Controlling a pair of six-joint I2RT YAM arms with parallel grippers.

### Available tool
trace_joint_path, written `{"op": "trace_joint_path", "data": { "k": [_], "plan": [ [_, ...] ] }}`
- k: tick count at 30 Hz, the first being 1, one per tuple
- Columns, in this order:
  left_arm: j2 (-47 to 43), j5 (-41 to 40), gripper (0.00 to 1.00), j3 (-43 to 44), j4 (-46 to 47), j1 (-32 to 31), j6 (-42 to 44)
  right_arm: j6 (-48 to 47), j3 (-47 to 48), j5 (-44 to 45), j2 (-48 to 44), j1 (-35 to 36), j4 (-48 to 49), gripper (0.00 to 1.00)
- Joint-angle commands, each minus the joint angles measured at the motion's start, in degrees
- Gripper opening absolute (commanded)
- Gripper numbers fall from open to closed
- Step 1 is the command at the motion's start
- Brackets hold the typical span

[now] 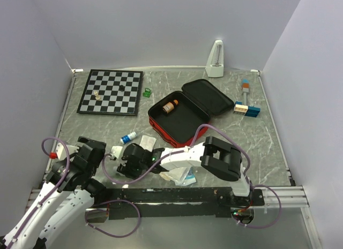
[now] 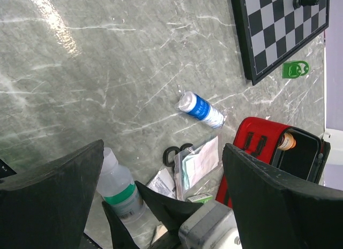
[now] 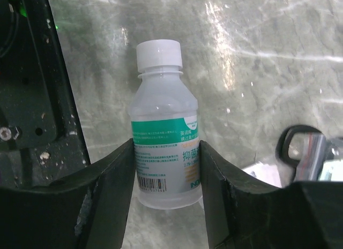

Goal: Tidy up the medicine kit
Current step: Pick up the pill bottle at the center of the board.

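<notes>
The red medicine kit [image 1: 161, 126] lies open mid-table, black lining up, with a small orange bottle [image 1: 170, 106] inside; it also shows in the left wrist view [image 2: 257, 139]. My right gripper [image 1: 126, 159] reaches left and is shut on a clear bottle [image 3: 166, 131] with a white cap and green label, one finger on each side of its lower body [image 2: 119, 187]. My left gripper [image 2: 163, 147] is open and empty, just left of that bottle [image 1: 116, 151]. A blue-and-white tube [image 1: 128, 137] lies on the table near the kit's front corner.
Scissors [image 2: 174, 154], a clear bag of papers [image 2: 201, 163], a sachet [image 2: 161, 180] and a small green box [image 2: 200, 197] lie under the right arm. The chessboard [image 1: 111, 91] is at back left, a green clip [image 1: 147, 91] beside it. A metronome [image 1: 216, 59] and coloured blocks [image 1: 246, 108] stand at back right.
</notes>
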Motion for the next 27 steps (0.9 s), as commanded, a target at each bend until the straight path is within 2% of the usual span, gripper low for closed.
{"op": "trace_joint_path", "data": {
  "k": [1, 14, 16, 19, 22, 27],
  "plan": [
    [-0.3, -0.2, 0.96, -0.3, 1.5, -0.3, 0.4, 0.9, -4.4, 2.0, -4.9, 0.4, -1.3, 0.33],
    [4.4, -3.4, 0.96, 3.4, 7.2, -0.3, 3.6, 4.4, -11.1, 6.0, -30.5, -0.1, -7.5, 0.3],
    [5.0, -3.9, 0.96, 4.0, 7.9, -0.3, 4.0, 7.0, -11.0, 9.7, -34.3, -1.8, -8.8, 0.29],
    [5.6, -4.2, 0.96, 4.0, 9.2, -0.3, 4.5, 17.6, -12.5, 12.9, -39.3, -10.4, -10.1, 0.31],
    [5.8, -3.2, 0.96, 2.9, 11.0, -0.3, 4.9, 29.8, -15.2, 13.1, -42.8, -22.1, -10.2, 0.31],
    [7.3, -0.7, 0.96, 0.7, 14.4, -0.3, 5.2, 37.7, -12.4, 17.4, -39.7, -31.2, -13.8, 0.29]
  ]
}}
